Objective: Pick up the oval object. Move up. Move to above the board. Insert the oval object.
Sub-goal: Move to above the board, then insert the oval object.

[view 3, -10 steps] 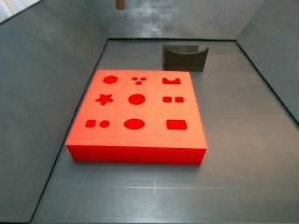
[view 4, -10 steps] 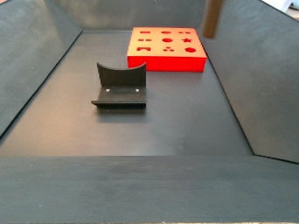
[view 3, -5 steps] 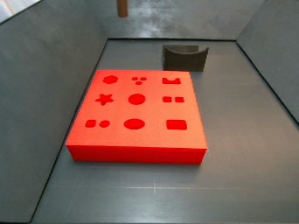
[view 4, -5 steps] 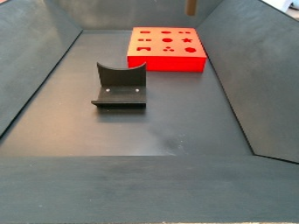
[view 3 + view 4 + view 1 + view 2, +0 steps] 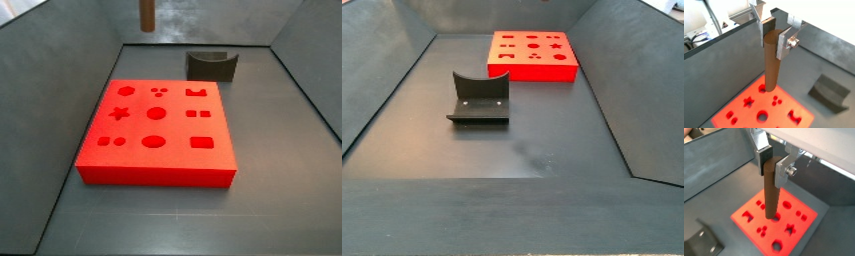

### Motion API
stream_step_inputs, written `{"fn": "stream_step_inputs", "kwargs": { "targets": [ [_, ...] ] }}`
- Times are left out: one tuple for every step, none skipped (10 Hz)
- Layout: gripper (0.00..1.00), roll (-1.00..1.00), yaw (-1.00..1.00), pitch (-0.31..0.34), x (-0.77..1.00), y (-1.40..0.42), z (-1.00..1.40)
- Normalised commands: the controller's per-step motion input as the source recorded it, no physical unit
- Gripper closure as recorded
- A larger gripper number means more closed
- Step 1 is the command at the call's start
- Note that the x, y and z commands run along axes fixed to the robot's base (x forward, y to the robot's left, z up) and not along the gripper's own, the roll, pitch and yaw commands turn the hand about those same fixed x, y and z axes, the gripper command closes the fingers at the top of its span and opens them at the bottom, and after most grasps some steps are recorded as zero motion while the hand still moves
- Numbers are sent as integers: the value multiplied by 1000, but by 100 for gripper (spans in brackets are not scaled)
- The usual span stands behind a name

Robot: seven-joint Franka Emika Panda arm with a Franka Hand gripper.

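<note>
My gripper point(image 5: 771, 40) is shut on the upper end of the oval object point(image 5: 771, 65), a tall brown peg that hangs upright between the silver fingers in both wrist views point(image 5: 771, 193). The gripper point(image 5: 773, 167) holds it high above the board point(image 5: 743, 111), the flat red block with shaped cutouts. The peg's lower end appears over the board's cutouts point(image 5: 777, 235), well clear of its top. In a side view only the peg's lower tip point(image 5: 146, 14) shows at the upper edge, beyond the board point(image 5: 174, 128). In a side view the board point(image 5: 536, 73) shows beyond the dark fixture, with peg and gripper out of frame.
The dark fixture point(image 5: 213, 65) stands on the floor beyond the board, seen large in a side view point(image 5: 478, 97) and in both wrist views point(image 5: 829, 92) point(image 5: 701, 243). Grey sloping walls point(image 5: 60, 60) enclose the floor.
The held peg has moved sideways: its tip shows a little further right and longer in one side view, and it has left the frame of the other side view.
</note>
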Motion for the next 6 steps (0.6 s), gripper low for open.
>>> {"fn": "stream_step_inputs", "kwargs": {
  "targets": [
    [100, 22, 8, 136, 347, -923, 120],
    [100, 48, 8, 134, 256, -589, 81],
    [100, 66, 9, 129, 189, -362, 49],
    [100, 69, 10, 114, 136, -218, 41],
    [100, 0, -140, 0, 0, -26, -23],
    [100, 26, -1000, -6, 0, 0, -126]
  ]
}}
